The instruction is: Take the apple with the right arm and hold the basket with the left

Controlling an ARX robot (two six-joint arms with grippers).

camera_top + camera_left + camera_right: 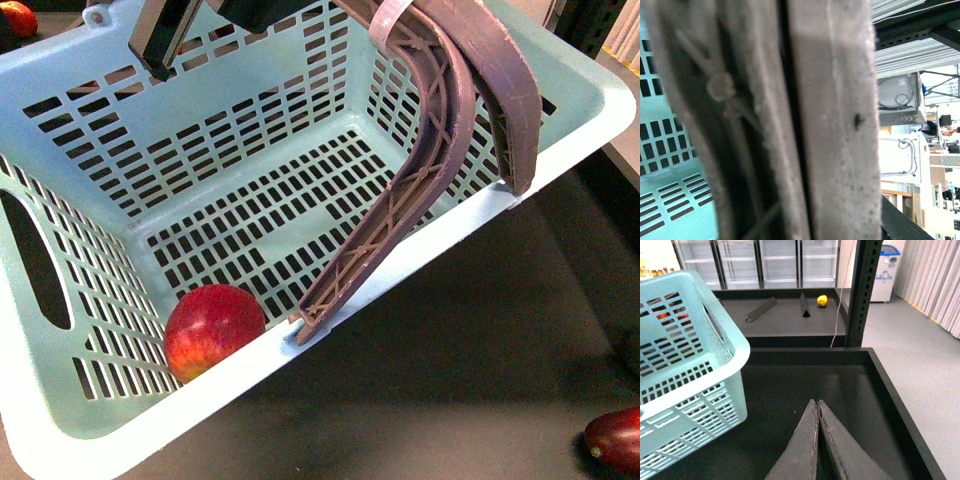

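Front view
- Apple point(213, 328): lies inside the basket point(420, 270) at 7 o'clock, against the near wall.
- Basket handles point(430, 170): both raised, rising out of frame at 12 o'clock.
- My left gripper: dark fingers show at the top edge, near the handles.
- Surroundings: a maroon fruit point(615, 440) on the dark table point(470, 380) at 4 o'clock; a red fruit point(18, 18) at 10 o'clock, outside the basket.

Left wrist view
- Handles: blurred and fill the frame. No fingers show, so I cannot tell my left gripper's state.

Right wrist view
- My right gripper point(815, 405): fingers pressed together, nothing between them, over the table.
- Basket: nearby, clear of my fingers; apple not visible.
- Obstruction: a black post point(862, 290) beyond the table.
- Writing: mark on the blue-topped unit point(887, 270), illegible.
- Other: a yellow fruit point(822, 300) on the far shelf.
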